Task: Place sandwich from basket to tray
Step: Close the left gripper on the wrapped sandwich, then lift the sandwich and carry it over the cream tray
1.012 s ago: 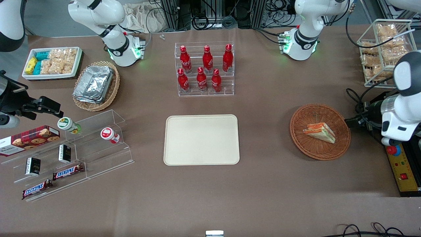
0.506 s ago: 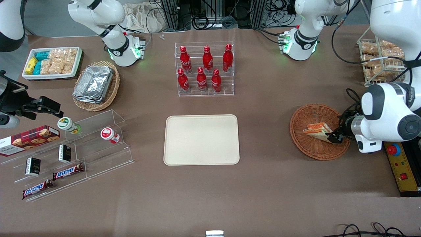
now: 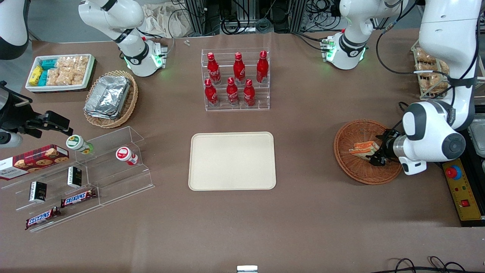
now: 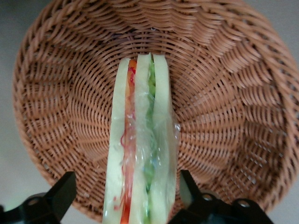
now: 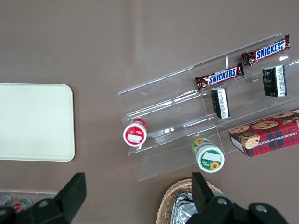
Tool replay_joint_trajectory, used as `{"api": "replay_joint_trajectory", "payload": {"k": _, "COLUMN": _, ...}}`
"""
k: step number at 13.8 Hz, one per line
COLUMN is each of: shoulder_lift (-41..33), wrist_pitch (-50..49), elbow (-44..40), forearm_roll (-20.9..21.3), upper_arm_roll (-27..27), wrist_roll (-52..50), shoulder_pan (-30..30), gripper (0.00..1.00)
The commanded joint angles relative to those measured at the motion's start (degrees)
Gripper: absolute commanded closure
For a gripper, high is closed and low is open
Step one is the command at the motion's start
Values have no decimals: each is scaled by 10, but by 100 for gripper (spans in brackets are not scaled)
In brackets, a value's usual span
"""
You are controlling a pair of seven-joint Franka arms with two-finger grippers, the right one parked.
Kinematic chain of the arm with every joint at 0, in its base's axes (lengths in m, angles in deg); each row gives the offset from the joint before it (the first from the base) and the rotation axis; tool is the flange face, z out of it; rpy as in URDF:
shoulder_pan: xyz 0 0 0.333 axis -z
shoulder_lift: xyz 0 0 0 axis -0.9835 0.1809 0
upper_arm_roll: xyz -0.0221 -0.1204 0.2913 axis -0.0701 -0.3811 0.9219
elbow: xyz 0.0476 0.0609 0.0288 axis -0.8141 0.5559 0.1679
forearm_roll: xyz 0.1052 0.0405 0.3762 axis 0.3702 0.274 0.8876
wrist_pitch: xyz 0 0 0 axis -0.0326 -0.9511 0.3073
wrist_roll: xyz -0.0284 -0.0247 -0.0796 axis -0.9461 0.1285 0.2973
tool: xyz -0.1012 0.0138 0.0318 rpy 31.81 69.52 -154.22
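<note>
The gripper (image 3: 375,155) sits low inside the basket (image 3: 350,167), at the working arm's end of the surface. Its fingers (image 4: 60,196) are spread wide and straddle the sandwich (image 4: 140,154), which stands on edge in the basket with its filling layers facing up. One finger looks close to the wrap, the other stands clear of it, so nothing is gripped yet.

The main risk is an uneven close. If the near finger reaches the bread first, it would likely push the wedge sideways or tip it over instead of pinching it. The clear wrap looks slick and the bread soft, so a light squeeze could let it slide out on the lift, and a hard one could crush it. The fingers are also close to the wicker; catching a strand might drag the basket along.

The basket holds only the sandwich. The tray (image 3: 232,161), mid-surface and well apart from the basket, has nothing on it. Farther from the camera, a clear rack (image 3: 237,104) holds six red bottles (image 3: 232,91).
</note>
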Motion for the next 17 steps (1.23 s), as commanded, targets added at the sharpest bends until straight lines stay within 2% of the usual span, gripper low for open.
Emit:
{"api": "replay_joint_trajectory", "payload": {"k": 1, "shoulder_lift": -7, "wrist_pitch": 20, "elbow": 17, "forearm_roll": -10, "upper_arm_roll": 0, "wrist_roll": -11, "shoulder_pan": -1, "gripper": 63}}
{"api": "replay_joint_trajectory", "payload": {"k": 2, "shoulder_lift": -10, "wrist_pitch": 18, "elbow": 15, "forearm_roll": -8, "upper_arm_roll": 0, "wrist_roll": -11, "shoulder_pan": -1, "gripper": 91}}
{"api": "replay_joint_trajectory", "payload": {"k": 3, "shoulder_lift": -18, "wrist_pitch": 11, "elbow": 8, "forearm_roll": -8, "upper_arm_roll": 1, "wrist_roll": -11, "shoulder_pan": -1, "gripper": 100}}
{"api": "replay_joint_trajectory", "payload": {"k": 5, "shoulder_lift": -56, "wrist_pitch": -69, "elbow": -38, "forearm_roll": -6, "upper_arm_roll": 0, "wrist_roll": 6, "shoulder_pan": -1, "gripper": 100}}
{"api": "replay_joint_trajectory", "payload": {"k": 6, "shoulder_lift": -76, "wrist_pitch": -149, "elbow": -91, "forearm_roll": -6, "upper_arm_roll": -5, "wrist_roll": 37, "shoulder_pan": 6, "gripper": 100}}
{"api": "replay_joint_trajectory", "payload": {"k": 8, "shoulder_lift": -91, "wrist_pitch": -213, "elbow": -145, "forearm_roll": -4, "upper_arm_roll": -37, "wrist_roll": 82, "shoulder_pan": 14, "gripper": 100}}
{"api": "replay_joint_trajectory", "payload": {"k": 10, "shoulder_lift": -98, "wrist_pitch": -233, "elbow": -192, "forearm_roll": -11, "upper_arm_roll": -78, "wrist_roll": 125, "shoulder_pan": 15, "gripper": 100}}
{"api": "replay_joint_trajectory", "payload": {"k": 11, "shoulder_lift": -94, "wrist_pitch": -233, "elbow": -196, "forearm_roll": -4, "upper_arm_roll": -117, "wrist_roll": 139, "shoulder_pan": 17, "gripper": 100}}
{"api": "replay_joint_trajectory", "payload": {"k": 12, "shoulder_lift": -86, "wrist_pitch": -220, "elbow": -196, "forearm_roll": 7, "upper_arm_roll": -157, "wrist_roll": 141, "shoulder_pan": 23, "gripper": 100}}
{"api": "replay_joint_trajectory", "payload": {"k": 13, "shoulder_lift": -80, "wrist_pitch": -216, "elbow": -202, "forearm_roll": 46, "upper_arm_roll": -187, "wrist_roll": 141, "shoulder_pan": 38, "gripper": 100}}
{"api": "replay_joint_trajectory", "payload": {"k": 15, "shoulder_lift": -60, "wrist_pitch": -185, "elbow": -211, "forearm_roll": 70, "upper_arm_roll": -222, "wrist_roll": 141, "shoulder_pan": 70, "gripper": 100}}
{"api": "replay_joint_trajectory", "payload": {"k": 17, "shoulder_lift": -9, "wrist_pitch": -176, "elbow": -250, "forearm_roll": 94, "upper_arm_roll": -228, "wrist_roll": 147, "shoulder_pan": 122, "gripper": 100}}
